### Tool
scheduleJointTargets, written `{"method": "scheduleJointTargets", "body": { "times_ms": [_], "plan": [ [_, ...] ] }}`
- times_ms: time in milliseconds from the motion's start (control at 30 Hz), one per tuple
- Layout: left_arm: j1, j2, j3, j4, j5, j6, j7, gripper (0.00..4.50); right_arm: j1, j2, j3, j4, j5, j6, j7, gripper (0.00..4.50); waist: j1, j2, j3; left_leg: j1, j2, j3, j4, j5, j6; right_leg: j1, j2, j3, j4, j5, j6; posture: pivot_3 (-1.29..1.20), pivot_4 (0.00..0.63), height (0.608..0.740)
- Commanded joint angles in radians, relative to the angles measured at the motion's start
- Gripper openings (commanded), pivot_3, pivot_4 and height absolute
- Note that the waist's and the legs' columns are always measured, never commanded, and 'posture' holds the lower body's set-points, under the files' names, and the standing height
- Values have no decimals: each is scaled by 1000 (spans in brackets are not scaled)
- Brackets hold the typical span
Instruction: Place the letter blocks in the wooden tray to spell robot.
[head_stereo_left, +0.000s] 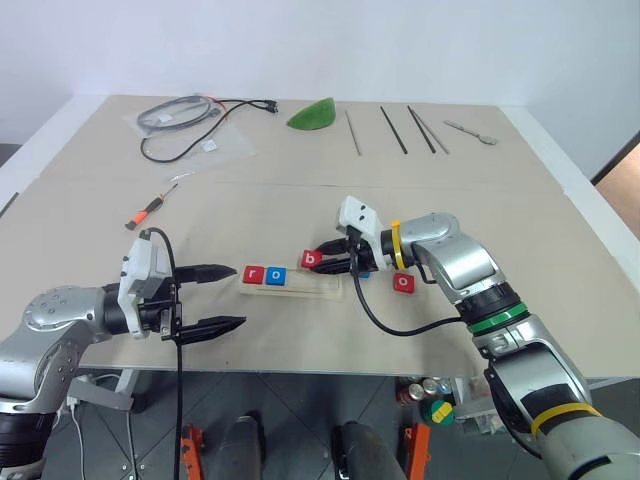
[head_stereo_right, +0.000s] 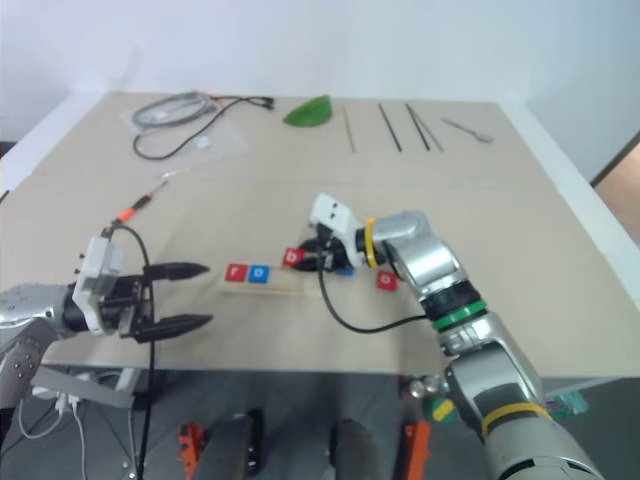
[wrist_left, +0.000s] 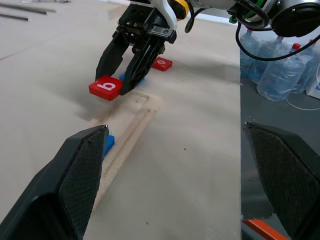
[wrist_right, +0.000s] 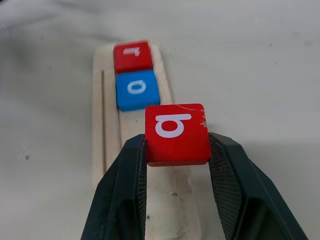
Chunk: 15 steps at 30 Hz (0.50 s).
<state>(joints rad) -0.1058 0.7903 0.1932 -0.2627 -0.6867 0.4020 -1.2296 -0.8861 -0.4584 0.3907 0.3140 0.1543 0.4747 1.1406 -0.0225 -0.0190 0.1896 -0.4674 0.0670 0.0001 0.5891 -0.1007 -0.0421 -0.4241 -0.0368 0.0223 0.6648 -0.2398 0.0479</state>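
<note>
Nearest the table's front edge: left gripper (head_stereo_left: 228, 297), jaws spread wide and holding nothing, hanging just off the wooden tray's (head_stereo_left: 325, 290) left end.

On that tray, lying near the front edge around the middle of the table (head_stereo_left: 300, 190): red "r" block (head_stereo_left: 253, 274) seated at the left end, blue "o" block (head_stereo_left: 276, 276) touching it on the right. Two of five letters placed, by the look of it.

Just past them: right gripper (wrist_right: 175, 172), clamped on the red "b" block (wrist_right: 176, 133) by two opposite sides, held above the tray's empty stretch and next to the blue "o", not yet set down. Third letter in hand, then; seating it beside the "o" appears to be the current step.

Off the tray's right end, on the bare table: red "o" block (head_stereo_left: 402, 283), untouched. Another blue block (wrist_left: 134, 81) partly hidden under the right gripper, letter unreadable, presumably the "t".

Left to do, judging from this: lowering the "b", then the second "o", then the last blue block.
</note>
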Motion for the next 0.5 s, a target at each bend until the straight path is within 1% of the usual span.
{"method": "scheduleJointTargets", "body": {
  "times_ms": [33,233,500],
  "plan": [
    [46,28,43,-37,-15,2,-11,4500,-28,17,9,0,-28,-19,19,1175,0,0,0,0,0,0,0,0,0,0,0,0,0,0,-1,0,150,740],
    [46,11,38,-35,-15,-11,7,4500,-17,44,46,-25,-59,-8,45,1175,0,0,0,0,1,0,0,0,0,-1,0,0,0,2,-3,0,150,740],
    [36,-15,-5,-39,6,-26,12,4500,-62,98,65,24,-108,-10,44,1175,0,0,0,0,1,0,0,0,-1,-1,1,0,0,3,-3,0,150,740]
  ]
}}
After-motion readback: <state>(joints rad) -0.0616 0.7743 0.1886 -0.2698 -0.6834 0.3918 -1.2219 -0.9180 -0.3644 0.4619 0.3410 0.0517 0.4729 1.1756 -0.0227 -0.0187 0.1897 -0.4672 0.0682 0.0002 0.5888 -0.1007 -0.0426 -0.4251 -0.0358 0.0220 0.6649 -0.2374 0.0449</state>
